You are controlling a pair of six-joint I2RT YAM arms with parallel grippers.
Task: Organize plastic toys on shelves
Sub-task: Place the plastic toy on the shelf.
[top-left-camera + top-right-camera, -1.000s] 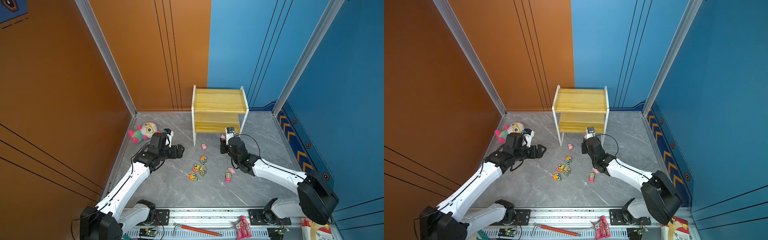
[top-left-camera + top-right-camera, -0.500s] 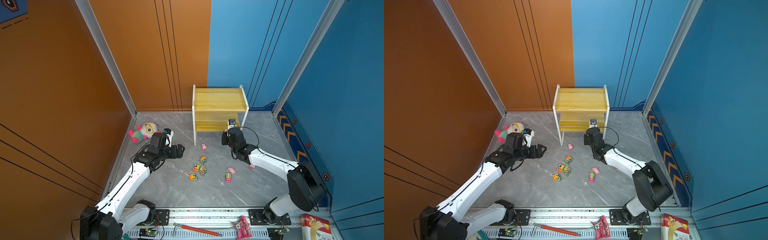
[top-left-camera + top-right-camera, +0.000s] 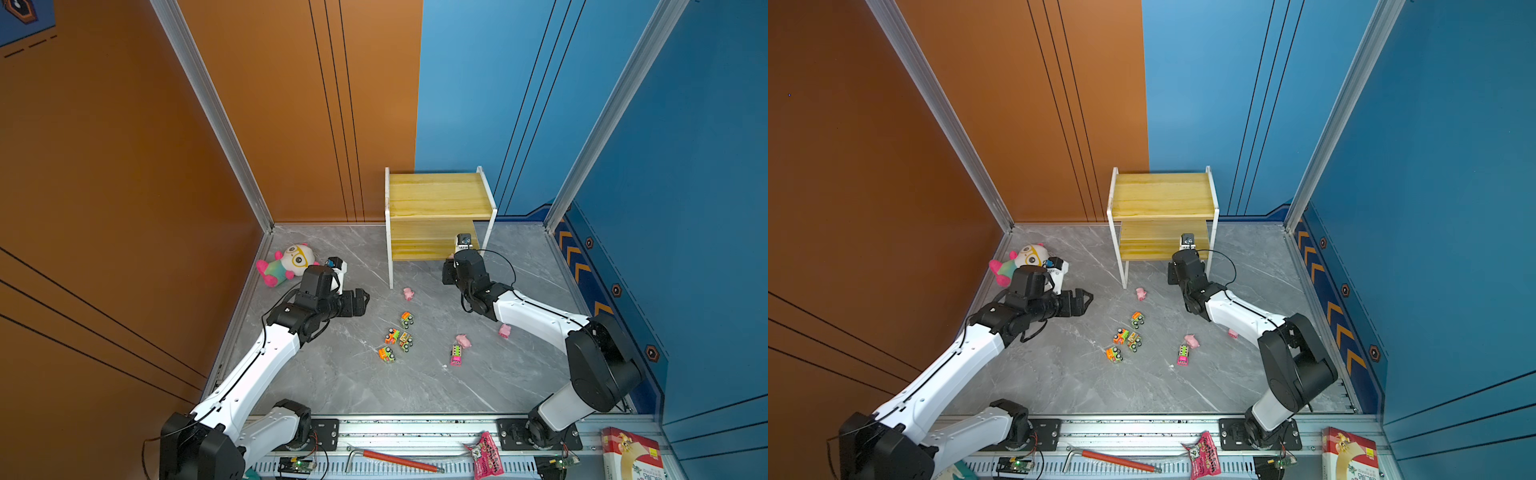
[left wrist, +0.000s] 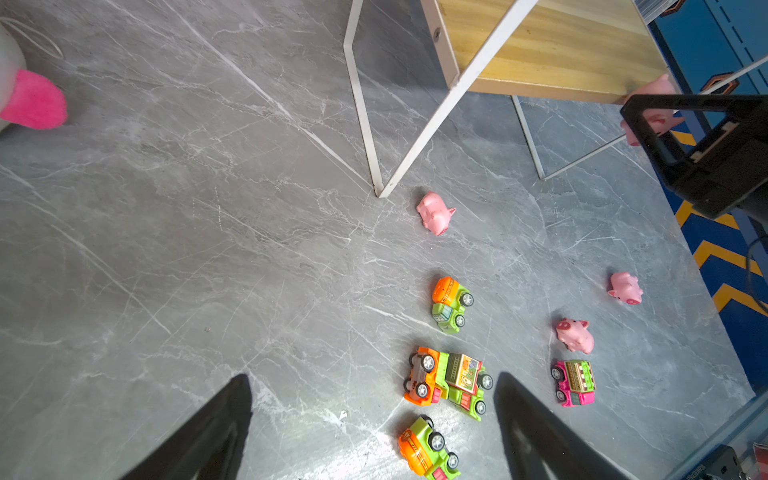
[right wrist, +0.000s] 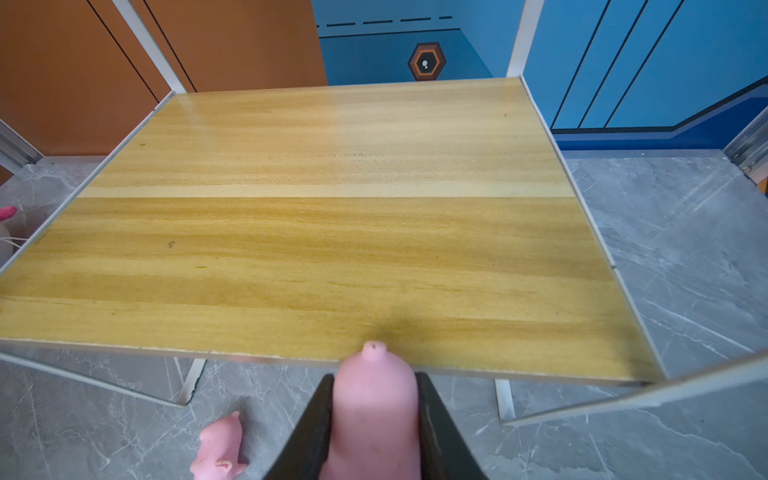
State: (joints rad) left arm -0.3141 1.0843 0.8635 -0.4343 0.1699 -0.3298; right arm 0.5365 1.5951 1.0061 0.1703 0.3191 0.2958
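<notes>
My right gripper [image 5: 374,415] is shut on a pink pig [image 5: 374,399], whose tip reaches the front edge of the shelves' lower board [image 5: 332,270]. In both top views this gripper [image 3: 449,270] [image 3: 1173,272] sits at the right front of the shelves [image 3: 436,195] [image 3: 1163,195]. Three more pigs lie on the floor [image 3: 409,294] [image 3: 463,340] [image 3: 505,330]. Several trucks cluster at the centre [image 3: 406,320] [image 3: 391,336] [image 3: 386,354], with a pink truck [image 3: 456,355] to their right. My left gripper [image 3: 361,301] [image 4: 374,378] hangs open and empty, left of the trucks [image 4: 451,305].
A plush doll [image 3: 291,262] lies by the left wall behind my left wrist. On the front rail lie a red-handled tool [image 3: 395,459], a pink packet [image 3: 486,455] and a box [image 3: 627,455]. Orange and blue walls close in the floor.
My right arm has carried the pig a little farther toward the shelves' lower board, its elbow swinging back. The left arm has not moved.
</notes>
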